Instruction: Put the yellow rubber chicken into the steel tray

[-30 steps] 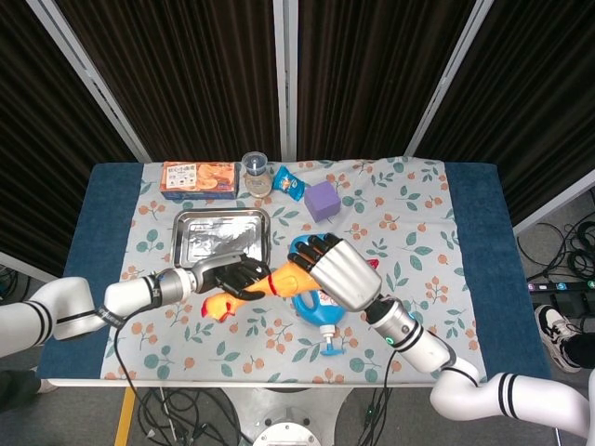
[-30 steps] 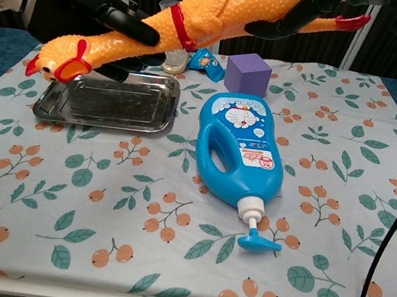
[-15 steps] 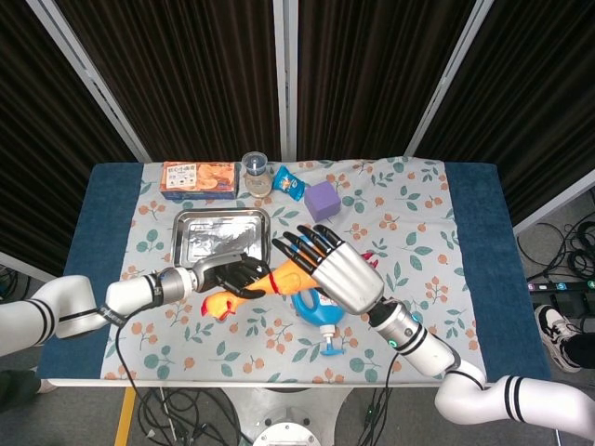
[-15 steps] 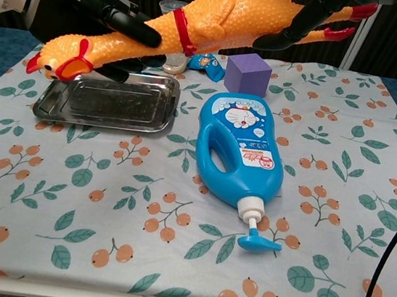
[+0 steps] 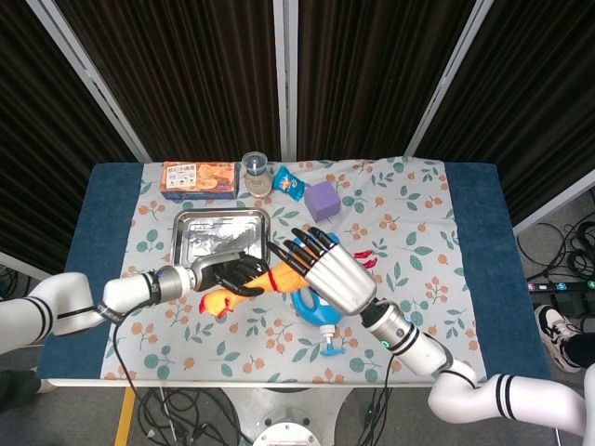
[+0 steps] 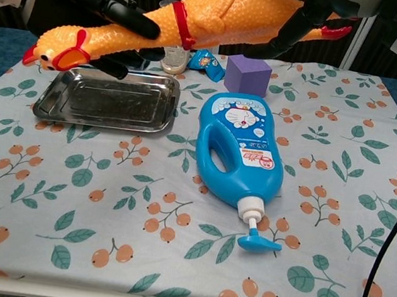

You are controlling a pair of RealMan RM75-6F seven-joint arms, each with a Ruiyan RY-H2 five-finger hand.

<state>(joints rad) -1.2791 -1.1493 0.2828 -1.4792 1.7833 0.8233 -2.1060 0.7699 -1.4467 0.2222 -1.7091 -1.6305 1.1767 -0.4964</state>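
Two hands meet on the yellow rubber chicken (image 6: 201, 18), which hangs in the air above the table rather than lying on it. Its long axis runs left to right across the scene and slopes downward toward the left: the head with the red comb and beak is at the low left end, the red feet at the high right end. The left hand (image 6: 102, 19) has its dark fingers wrapped around the neck, between the head and the red collar, so it grips the bird. The right hand (image 5: 325, 265) is at the body and tail end with its fingers spread; in the chest view the dark fingers curve under the belly, but I cannot tell for sure whether they bear on it or merely lie beside it. The steel tray (image 6: 58, 104) sits on the cloth at the far left, and in the chest view the chicken's head hovers just over its left end, while the body reaches out to the right above the blue detergent bottle (image 6: 242, 150). The left hand is the nearer one to the tray, so the move would be down and leftward.
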